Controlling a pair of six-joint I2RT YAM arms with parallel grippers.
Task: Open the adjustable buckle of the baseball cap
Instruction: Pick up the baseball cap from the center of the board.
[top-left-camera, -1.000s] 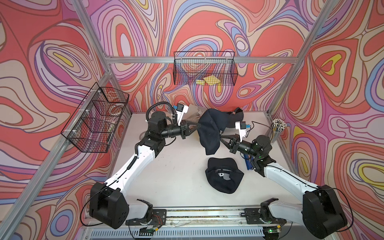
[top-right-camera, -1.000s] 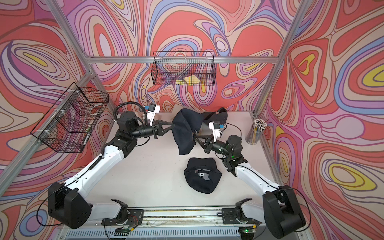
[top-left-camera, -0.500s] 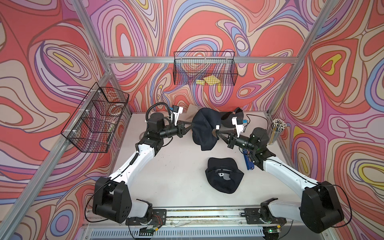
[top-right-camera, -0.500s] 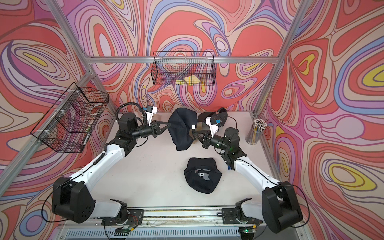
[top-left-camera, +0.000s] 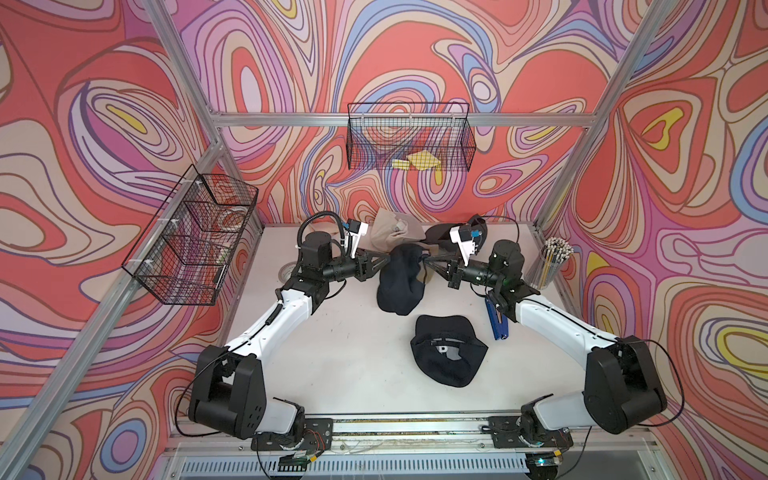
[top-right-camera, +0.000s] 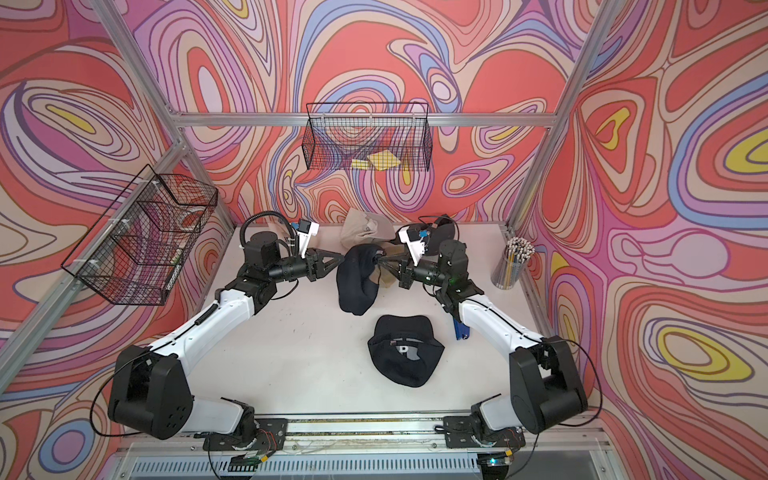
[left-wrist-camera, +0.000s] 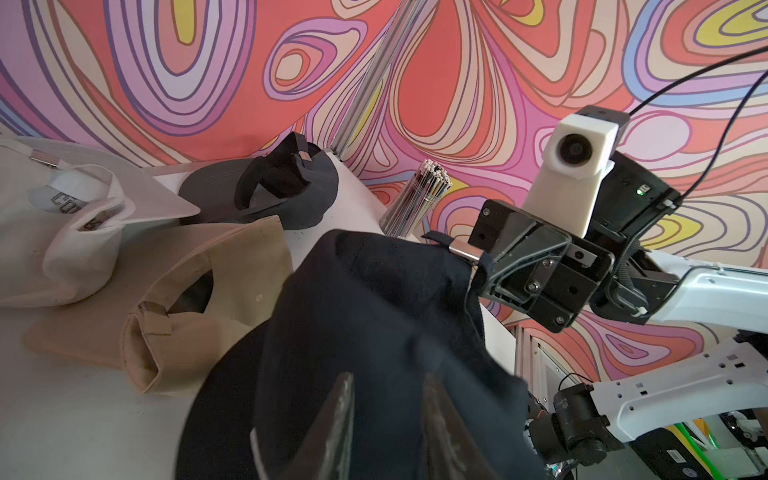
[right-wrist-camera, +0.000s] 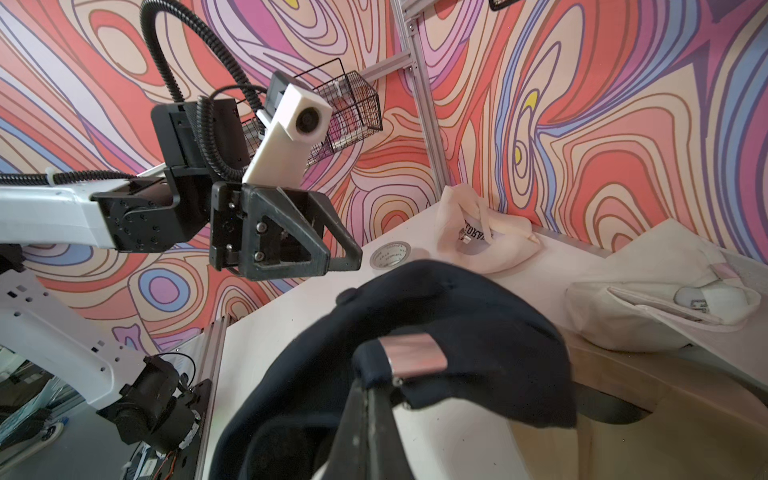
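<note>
Navy baseball cap (top-left-camera: 399, 286) held up mid-table, right gripper (right-wrist-camera: 368, 386) pinched tight on its strap beside the metal buckle (right-wrist-camera: 415, 357), left gripper (left-wrist-camera: 386, 378) slightly parted, empty, just beside crown, tan cap (left-wrist-camera: 199, 299) and white cap (left-wrist-camera: 62, 232) close behind, black cap (top-left-camera: 449, 355) in front

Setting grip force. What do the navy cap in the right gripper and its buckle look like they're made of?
navy cap: soft woven fabric, likely cotton twill; matte, and it sags and creases where it hangs.
buckle: probably metal with a satin silvery finish; smooth, hard-edged, with a pinkish sheen.
</note>
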